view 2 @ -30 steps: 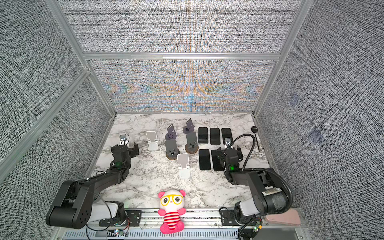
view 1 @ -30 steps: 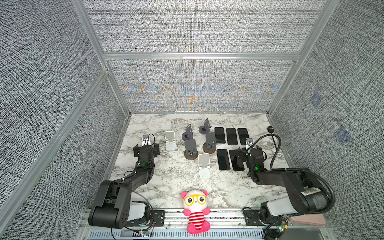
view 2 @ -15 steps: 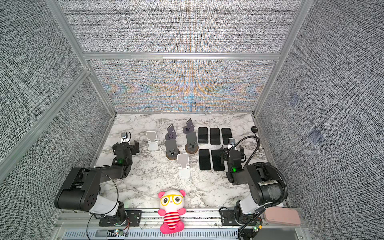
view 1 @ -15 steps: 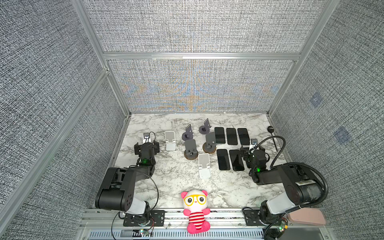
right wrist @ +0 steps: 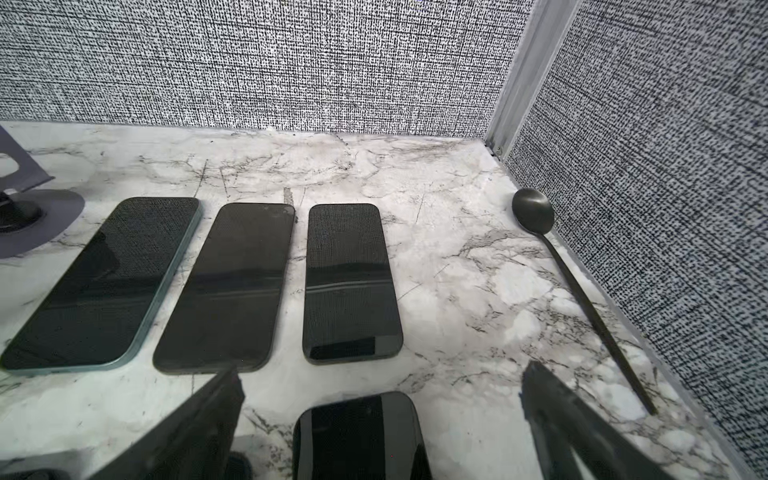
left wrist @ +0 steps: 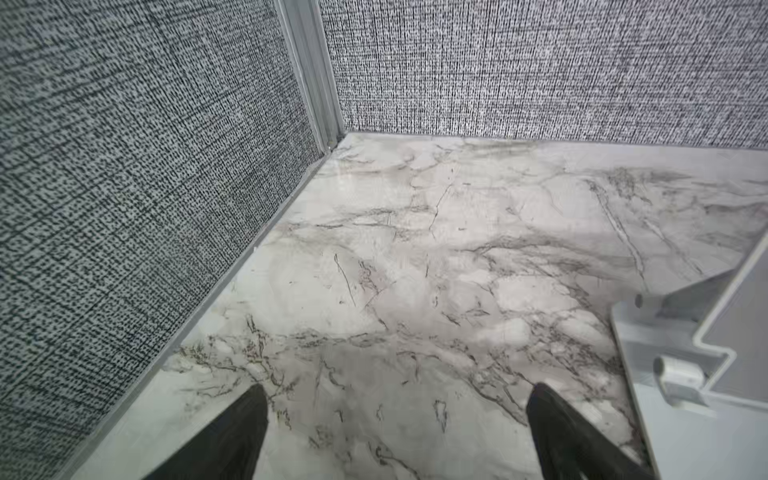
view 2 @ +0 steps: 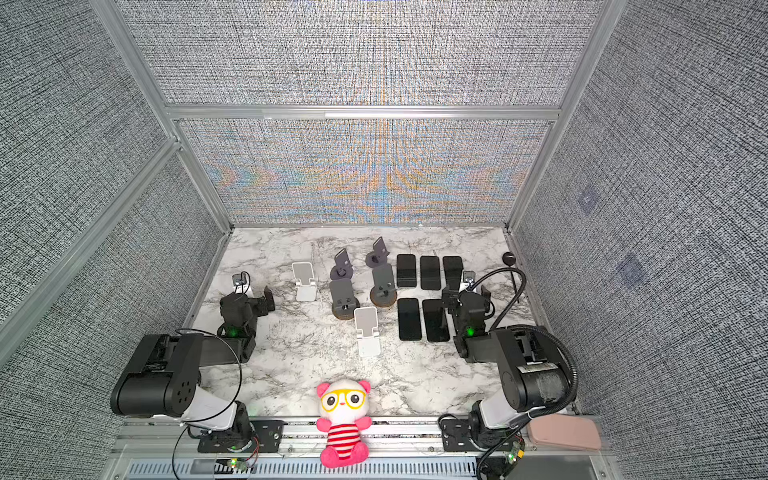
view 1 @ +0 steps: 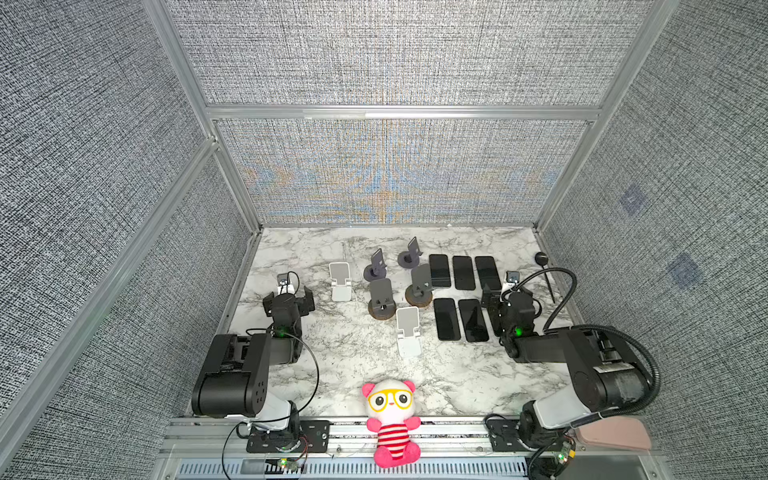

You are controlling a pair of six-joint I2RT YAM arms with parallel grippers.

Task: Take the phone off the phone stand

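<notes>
Several dark phones lie flat on the marble table at the right, three in a back row [view 1: 463, 272] [right wrist: 245, 286] and more in front [view 1: 446, 319]. Two white phone stands [view 1: 340, 280] [view 1: 408, 332] and several dark ones [view 1: 381, 299] [view 2: 383, 282] stand mid-table, and I see no phone on any of them. My left gripper [view 1: 289, 297] [left wrist: 397, 392] is open over bare marble near the left wall, beside a white stand [left wrist: 685, 353]. My right gripper [view 1: 505, 297] [right wrist: 382, 374] is open above a front-row phone [right wrist: 357, 436], not touching it.
A black spoon [view 1: 541, 258] [right wrist: 533, 212] lies along the right wall. A pink plush toy [view 1: 392, 415] sits on the front rail. Fabric walls close in three sides. Both arms' folded links and cables [view 1: 569, 291] fill the front corners.
Both arms are still folded, the left gripper now a little lower. The grippers stay wide open at nearly the same spots.
</notes>
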